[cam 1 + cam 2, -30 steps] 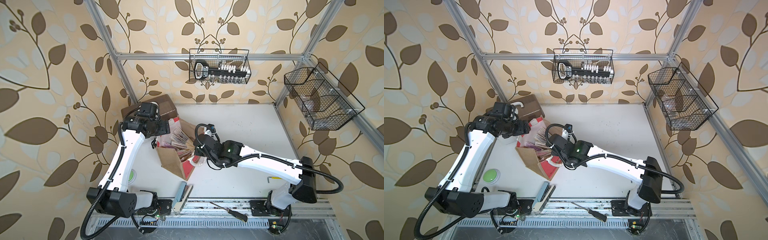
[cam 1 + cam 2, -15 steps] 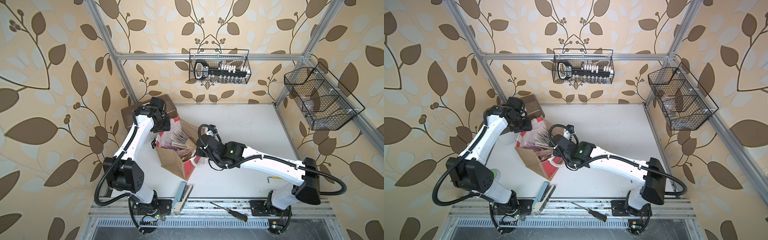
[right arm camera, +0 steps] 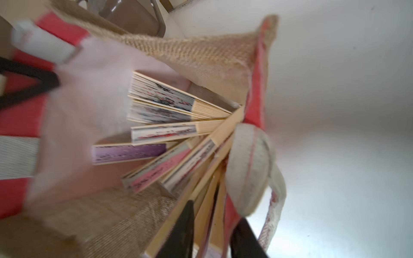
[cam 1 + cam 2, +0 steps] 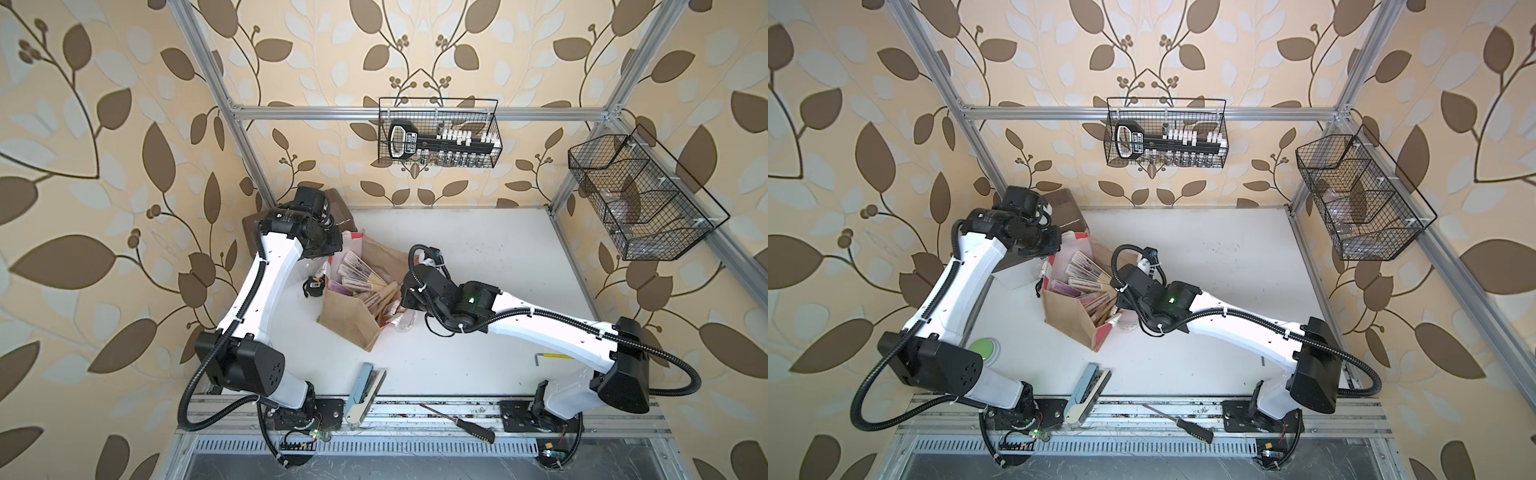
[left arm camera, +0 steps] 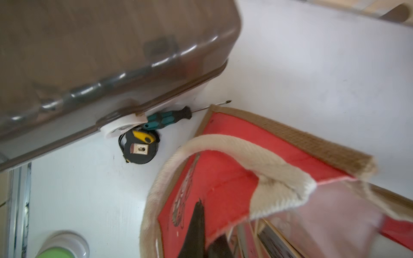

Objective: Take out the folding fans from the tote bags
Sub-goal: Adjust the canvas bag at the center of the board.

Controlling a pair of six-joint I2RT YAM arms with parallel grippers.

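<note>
Both arms, left arm (image 4: 266, 291) and right arm (image 4: 540, 328), had white shells with black joint housings. Black corrugated cable (image 4: 187, 399) looped at lower left and lower right. A green light (image 4: 471, 298) showed at centre. Both left gripper (image 5: 206, 241) and right gripper (image 3: 211, 239) were black-tipped.

Seen from above, a brown jute tote bag (image 4: 1069, 318) stands open on a white bench (image 4: 1217, 249), with closed folding fans (image 4: 1090, 276) bristling inside. The left arm (image 4: 955, 282) meets its rim at eleven o'clock and the right arm (image 4: 1225, 320) at three o'clock. A light-blue stapler (image 4: 1086, 388) lies at six o'clock.
</note>
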